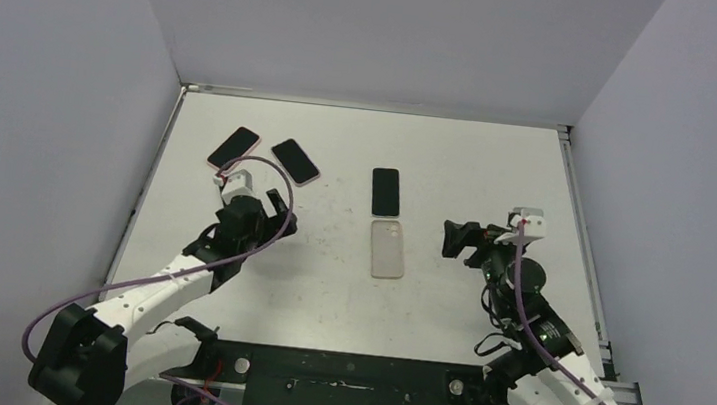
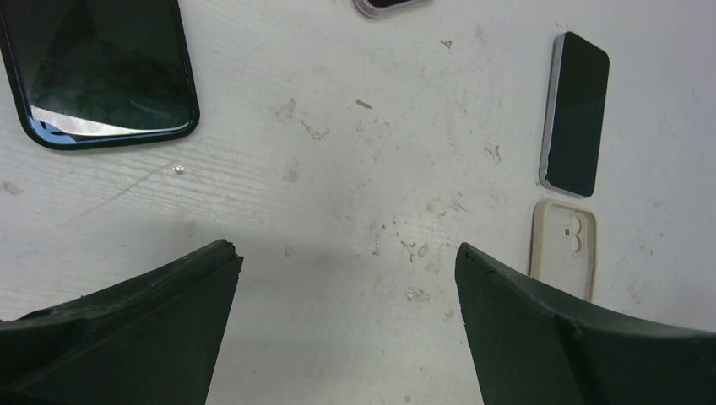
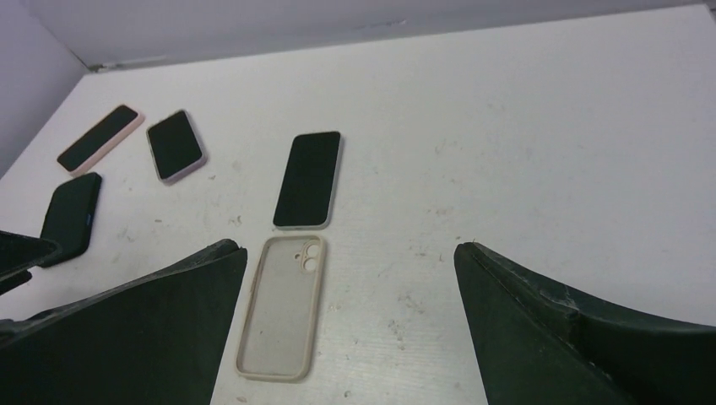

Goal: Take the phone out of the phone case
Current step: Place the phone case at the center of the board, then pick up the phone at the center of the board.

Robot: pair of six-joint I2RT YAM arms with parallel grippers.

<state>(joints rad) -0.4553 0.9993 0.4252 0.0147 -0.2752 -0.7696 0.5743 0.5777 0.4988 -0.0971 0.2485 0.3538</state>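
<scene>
with left gripper (image 1: 283, 217) and right gripper (image 1: 453, 241) both spread wide and empty, a careless sweep could knock the bare phone (image 1: 387, 192) or case (image 1: 389, 249) in the middle of the table (image 1: 499, 167).

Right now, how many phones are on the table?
4. A pink-cased phone far left, a second pink-cased phone beside it, a dark-cased phone nearer, under the left arm, and a bare phone mid-table beyond the empty case.
</scene>
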